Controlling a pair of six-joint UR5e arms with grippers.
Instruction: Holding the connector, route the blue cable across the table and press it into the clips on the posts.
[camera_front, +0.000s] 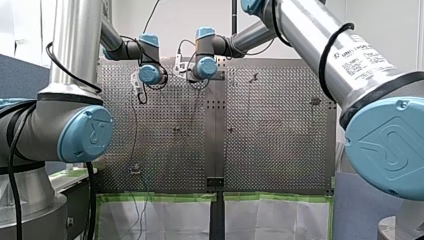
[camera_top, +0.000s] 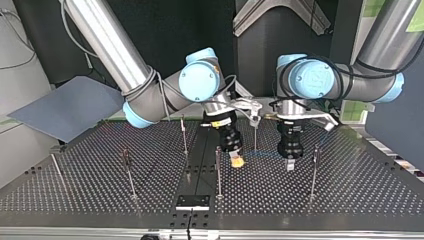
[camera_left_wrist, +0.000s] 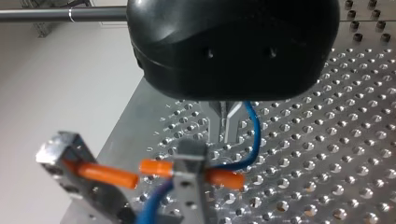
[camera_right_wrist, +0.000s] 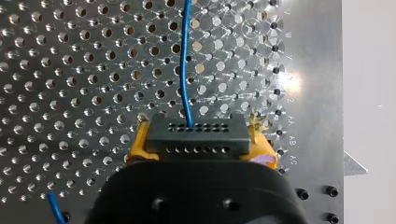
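While my right hand (camera_right_wrist: 197, 128) clamps the connector (camera_right_wrist: 196, 140), my left hand (camera_left_wrist: 225, 122) pinches the blue cable.
Both point down at the counter (camera_top: 350, 190).

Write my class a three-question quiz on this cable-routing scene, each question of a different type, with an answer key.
1. Multiple choice: what does my right gripper hold between its yellow pads? A) a screwdriver B) the black connector C) nothing
2. True or false: the blue cable leaves the connector and runs ahead over the perforated table.
3. Fill in: in the top view, my left gripper stands to the ____ of my right gripper.
Key: 1 B; 2 true; 3 right.
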